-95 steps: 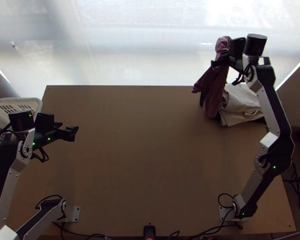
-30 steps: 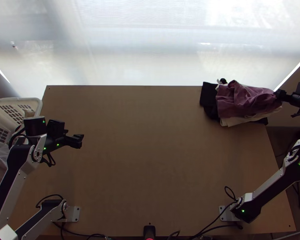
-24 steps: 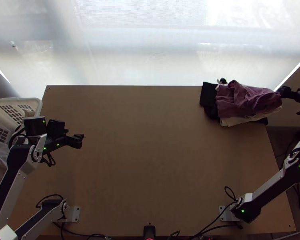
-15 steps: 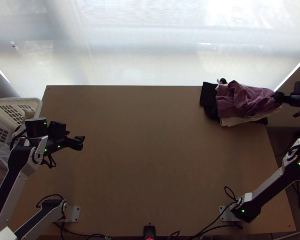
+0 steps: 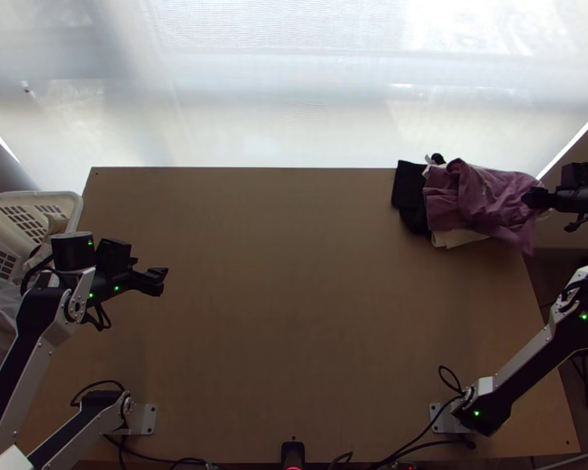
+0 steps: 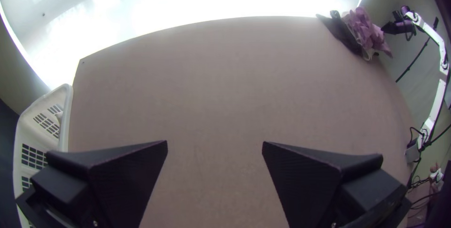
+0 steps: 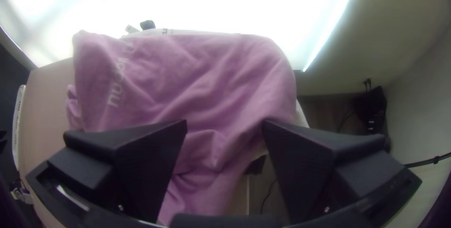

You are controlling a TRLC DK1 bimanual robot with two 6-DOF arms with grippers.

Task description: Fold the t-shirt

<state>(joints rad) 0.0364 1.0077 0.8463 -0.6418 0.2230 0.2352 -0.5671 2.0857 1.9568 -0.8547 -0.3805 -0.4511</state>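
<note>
The pink-purple t-shirt [image 5: 490, 200] lies bunched on a pile of other cloths at the table's far right corner, one part hanging toward the right edge. At the shirt's right side is my right gripper [image 5: 535, 197]. In the right wrist view, the t-shirt [image 7: 188, 77] spreads wrinkled beyond and beneath my right gripper [image 7: 224, 124], whose fingers are wide apart with no cloth pinched. My left gripper [image 5: 165, 282] is over the table's left part; in the left wrist view my left gripper [image 6: 215, 145] is open above bare wood.
Under the shirt are a black cloth [image 5: 409, 188] and a cream cloth [image 5: 455, 237]. A white basket [image 5: 76, 205] with cloth inside stands at the table's left edge. Bare wood [image 5: 294, 298] covers the middle of the table.
The right gripper came down from the far side to the right edge, let go of the shirt onto the pile, then shifted slightly left. The shirt's right part now hangs lower. The left arm moved slightly right.
</note>
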